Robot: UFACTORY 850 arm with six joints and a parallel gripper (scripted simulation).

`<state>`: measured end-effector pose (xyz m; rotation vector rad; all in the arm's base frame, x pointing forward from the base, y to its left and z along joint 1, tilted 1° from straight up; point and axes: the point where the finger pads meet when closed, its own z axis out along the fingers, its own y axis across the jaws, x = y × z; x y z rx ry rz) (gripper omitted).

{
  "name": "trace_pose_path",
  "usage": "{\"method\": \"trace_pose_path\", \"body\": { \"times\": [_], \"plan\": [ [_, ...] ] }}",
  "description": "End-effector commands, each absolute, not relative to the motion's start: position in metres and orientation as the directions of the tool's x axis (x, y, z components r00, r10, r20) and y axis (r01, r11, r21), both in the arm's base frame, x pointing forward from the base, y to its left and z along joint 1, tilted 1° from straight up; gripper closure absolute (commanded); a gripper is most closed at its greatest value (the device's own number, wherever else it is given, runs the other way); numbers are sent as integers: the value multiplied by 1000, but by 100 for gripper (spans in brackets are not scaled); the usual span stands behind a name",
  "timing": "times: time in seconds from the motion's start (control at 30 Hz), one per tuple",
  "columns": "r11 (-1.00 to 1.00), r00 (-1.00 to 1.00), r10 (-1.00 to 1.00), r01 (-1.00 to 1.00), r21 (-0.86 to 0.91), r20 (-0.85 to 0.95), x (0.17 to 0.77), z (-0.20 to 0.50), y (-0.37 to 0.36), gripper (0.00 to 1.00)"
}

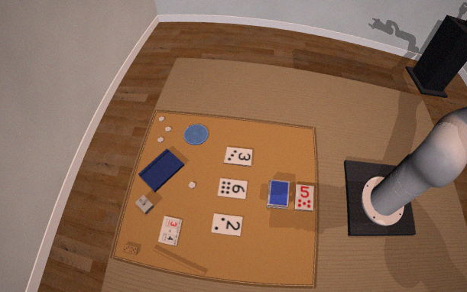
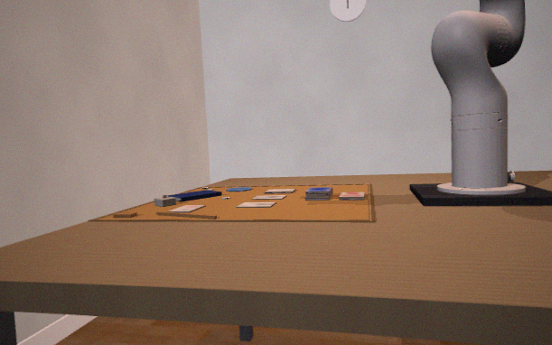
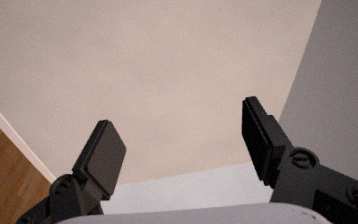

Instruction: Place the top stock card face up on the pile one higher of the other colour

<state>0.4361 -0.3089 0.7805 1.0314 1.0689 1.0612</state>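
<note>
The face-down stock point(image 1: 278, 193) is a blue-backed stack near the right edge of the orange card cloth point(image 1: 221, 197); it also shows in the side view point(image 2: 318, 192). The waste, a red 5 point(image 1: 304, 197), lies just right of it. Three face-up piles lie in a column to the left: a black 3 point(image 1: 238, 156), a black 6 point(image 1: 232, 188) and a black 2 point(image 1: 227, 224). My gripper point(image 3: 177, 125) shows only in the wrist view, open and empty, raised high and facing the walls. The arm point(image 1: 429, 160) rises from its base, far from the cards.
On the cloth's left part lie a blue book point(image 1: 161, 169), a blue disc point(image 1: 196, 134), several small white tokens point(image 1: 163, 129), a grey block point(image 1: 144, 204), a score card point(image 1: 170, 230), a die point(image 1: 131, 248) and a wooden stick point(image 1: 180, 258). A black box point(image 1: 445, 55) stands on the floor.
</note>
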Motion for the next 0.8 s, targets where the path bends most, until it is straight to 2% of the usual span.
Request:
{"method": "trace_pose_path", "body": {
  "times": [0.0,0.17,0.2,0.47,0.63,0.7,0.77],
  "plan": [
    [224,89,971,-36,974,-220,458,735,-301,0],
    [269,30,962,51,962,-271,472,696,-293,0],
    [312,-27,950,118,943,-311,483,664,-285,0],
    [480,-246,873,281,831,-421,503,562,-255,0],
    [592,-391,795,328,736,-464,507,504,-236,0],
    [592,-391,795,328,736,-464,507,504,-236,0],
    [665,-486,729,335,667,-482,506,469,-224,0]
  ]
}}
